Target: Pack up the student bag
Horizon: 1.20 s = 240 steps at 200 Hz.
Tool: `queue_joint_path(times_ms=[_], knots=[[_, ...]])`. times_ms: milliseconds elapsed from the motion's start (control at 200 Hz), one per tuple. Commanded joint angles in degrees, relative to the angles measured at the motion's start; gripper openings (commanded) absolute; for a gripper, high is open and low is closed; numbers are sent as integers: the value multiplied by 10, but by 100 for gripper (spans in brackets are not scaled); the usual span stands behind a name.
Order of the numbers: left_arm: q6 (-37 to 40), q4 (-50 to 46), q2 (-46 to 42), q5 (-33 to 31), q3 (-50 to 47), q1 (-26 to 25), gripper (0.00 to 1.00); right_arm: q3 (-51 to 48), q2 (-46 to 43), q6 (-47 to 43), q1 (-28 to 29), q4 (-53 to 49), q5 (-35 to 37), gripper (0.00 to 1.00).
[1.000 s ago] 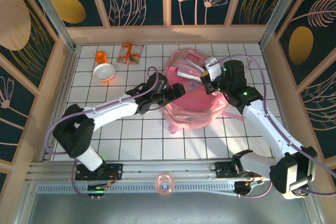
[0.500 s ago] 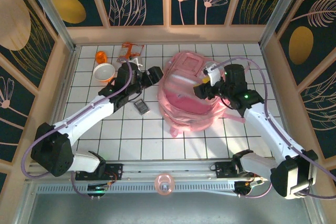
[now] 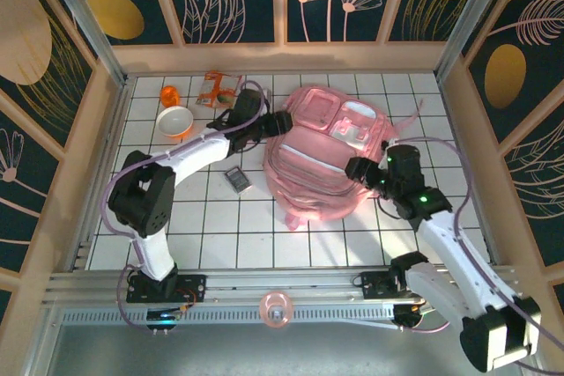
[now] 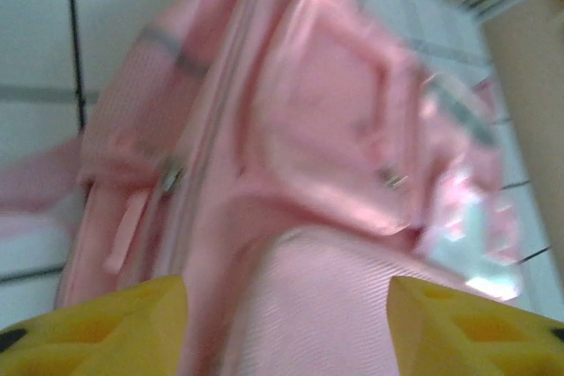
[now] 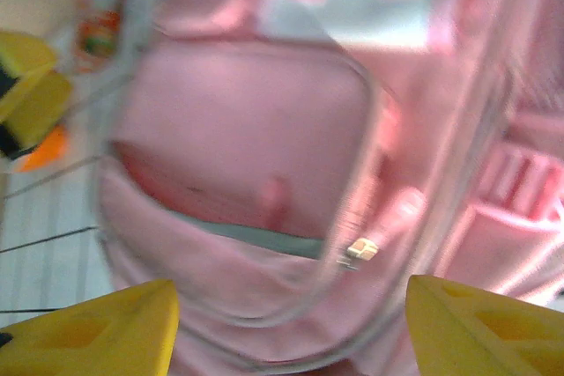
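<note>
The bag (image 3: 317,156) lies flat on the worktop (image 3: 203,217), right of centre, front pockets up and straps trailing toward the near edge. By the look of it the packing is far from finished. Four loose things sit outside it on the left: an orange cup (image 3: 170,94), a bowl (image 3: 174,121), a packet (image 3: 218,90) near the back wall, and a small dark card (image 3: 236,180) just beside the bag's left edge. Whether anything is inside the bag I cannot tell. The right wrist view, blurred, shows a pocket mouth (image 5: 185,187) gaping a little, which suggests the opening is ready or nearly so. The left tool (image 3: 282,121) is at the bag's far left corner, its fingers spread wide with pink fabric between them but nothing clamped. The right tool (image 3: 358,168) is at the bag's right edge, also wide open and empty. What is left, I judge, is fetching each loose thing and getting it through the opening. The soft fabric is the hindrance, since the mouth may sag shut unless one tool holds it. The cup, bowl and packet stand close together — a crowded pick for the left arm.
</note>
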Motion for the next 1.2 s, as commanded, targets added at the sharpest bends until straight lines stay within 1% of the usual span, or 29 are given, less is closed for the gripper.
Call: queue_joint_path(times_ms=[0,75,130,200,295,335,415,475,535,646,691,736,826,896,966,1076,1196], knots=[[0,13,-8,36,-48,-8,54,-39,46,53,-7,86,-7,66],[-8,43,-18,63,-97,-20,47,-52,85,42,-10,142,-15,65],[-9,47,-26,75,-119,-30,44,-50,114,25,-10,167,-19,65],[-19,59,-42,85,-157,-49,43,-34,155,-6,-11,189,-32,64],[-62,105,-71,91,-229,-78,43,-6,206,-43,-11,212,-49,63],[-81,126,-100,92,-255,-87,42,7,227,-57,-11,219,-55,63],[-109,144,-133,77,-293,-98,42,32,263,-77,-12,235,-68,63],[-117,143,-160,63,-310,-98,44,50,277,-87,-12,235,-68,63],[-108,120,-190,30,-308,-98,48,67,276,-100,-12,219,-61,65],[-75,67,-235,-28,-280,-97,59,88,229,-142,-11,175,-21,68],[-63,52,-246,-40,-269,-91,61,93,198,-167,-10,159,-6,69],[-58,47,-255,-38,-265,-76,63,97,163,-194,-7,142,5,69],[-64,62,-269,11,-277,-25,66,105,95,-265,7,113,7,69],[-63,83,-282,36,-295,11,67,112,53,-332,36,88,2,69],[-55,85,-291,46,-299,31,69,119,29,-395,81,62,7,68],[-57,85,-293,68,-300,55,70,129,36,-469,151,18,24,68],[-79,111,-299,94,-316,76,70,134,100,-525,209,-11,60,67]])
